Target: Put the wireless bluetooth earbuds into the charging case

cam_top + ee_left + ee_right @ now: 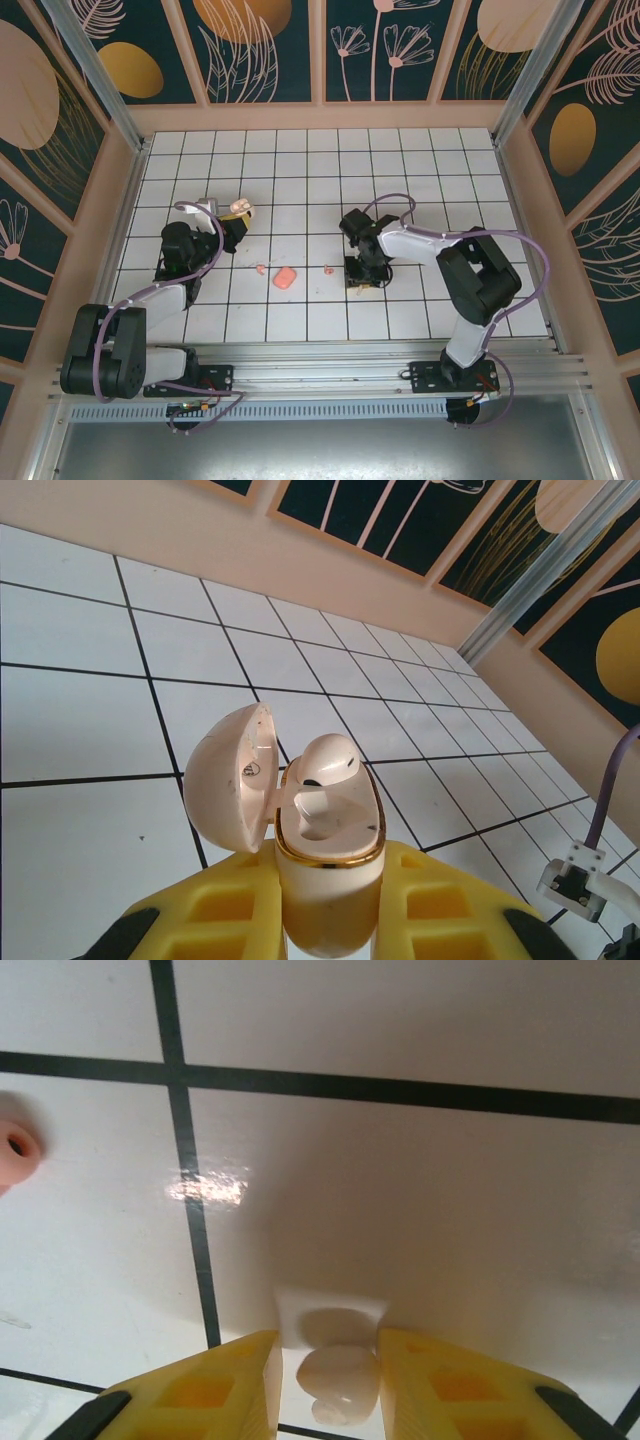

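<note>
The pale charging case (330, 900) stands upright between the yellow fingers of my left gripper (330, 865), which is shut on its body. Its lid (228, 780) hangs open to the left. One earbud (330, 765) sits in the far slot, and the near slot is hollow. In the top view the left gripper (232, 228) holds the case (240, 208) at the left of the tiled floor. My right gripper (362, 278) is down at the floor's middle. In the right wrist view the right gripper (330, 1348) is part open around the second earbud (340, 1378), low over a tile.
A salmon-pink rounded block (285, 278) lies between the two grippers. Small pink bits rest on the tiles at its left (262, 268) and right (329, 268). One pink ring-shaped bit (15, 1150) shows at the left edge of the right wrist view. Wooden walls (320, 115) enclose the floor.
</note>
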Controlling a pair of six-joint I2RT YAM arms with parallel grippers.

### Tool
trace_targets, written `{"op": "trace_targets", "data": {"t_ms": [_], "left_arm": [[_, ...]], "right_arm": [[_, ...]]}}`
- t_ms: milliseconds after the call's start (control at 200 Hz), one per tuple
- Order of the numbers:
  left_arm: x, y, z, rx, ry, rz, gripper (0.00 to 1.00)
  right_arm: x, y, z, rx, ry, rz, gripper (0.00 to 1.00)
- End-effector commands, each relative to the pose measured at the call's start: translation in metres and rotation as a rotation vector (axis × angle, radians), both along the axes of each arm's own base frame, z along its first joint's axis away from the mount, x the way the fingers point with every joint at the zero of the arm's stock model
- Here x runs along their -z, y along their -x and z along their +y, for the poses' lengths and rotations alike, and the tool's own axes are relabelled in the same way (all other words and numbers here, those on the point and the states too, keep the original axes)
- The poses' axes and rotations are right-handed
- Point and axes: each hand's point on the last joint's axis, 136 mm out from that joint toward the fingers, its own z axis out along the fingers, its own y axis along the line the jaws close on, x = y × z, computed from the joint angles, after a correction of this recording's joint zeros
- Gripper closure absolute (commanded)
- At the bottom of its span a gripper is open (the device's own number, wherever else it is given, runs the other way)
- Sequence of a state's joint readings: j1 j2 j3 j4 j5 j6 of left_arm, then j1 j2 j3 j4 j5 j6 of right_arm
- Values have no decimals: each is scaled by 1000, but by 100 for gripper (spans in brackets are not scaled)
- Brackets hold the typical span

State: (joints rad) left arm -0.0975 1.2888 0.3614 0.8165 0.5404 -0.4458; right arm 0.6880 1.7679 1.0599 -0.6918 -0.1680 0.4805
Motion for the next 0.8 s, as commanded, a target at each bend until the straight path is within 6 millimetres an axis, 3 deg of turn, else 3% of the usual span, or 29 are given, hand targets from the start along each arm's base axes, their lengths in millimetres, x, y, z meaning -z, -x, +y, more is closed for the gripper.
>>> {"op": "trace_targets", "data": {"t_ms": [0,250,465,631,796], "left_arm": [[-26,-4,-3,13,14,-81,92],[-25,-3,-3,14,12,-80,92],[-27,5,-15,75,19,-103,93],[-34,26,-48,235,6,-185,93],[-33,45,-77,397,-20,-248,93]], "right_arm": [[4,-3,-2,7,59,-16,69],[0,0,-3,9,79,-33,75],[-26,-17,12,12,-11,-163,78],[-70,-48,27,0,-123,-383,80],[-130,-67,43,-77,-270,-621,80]]}}
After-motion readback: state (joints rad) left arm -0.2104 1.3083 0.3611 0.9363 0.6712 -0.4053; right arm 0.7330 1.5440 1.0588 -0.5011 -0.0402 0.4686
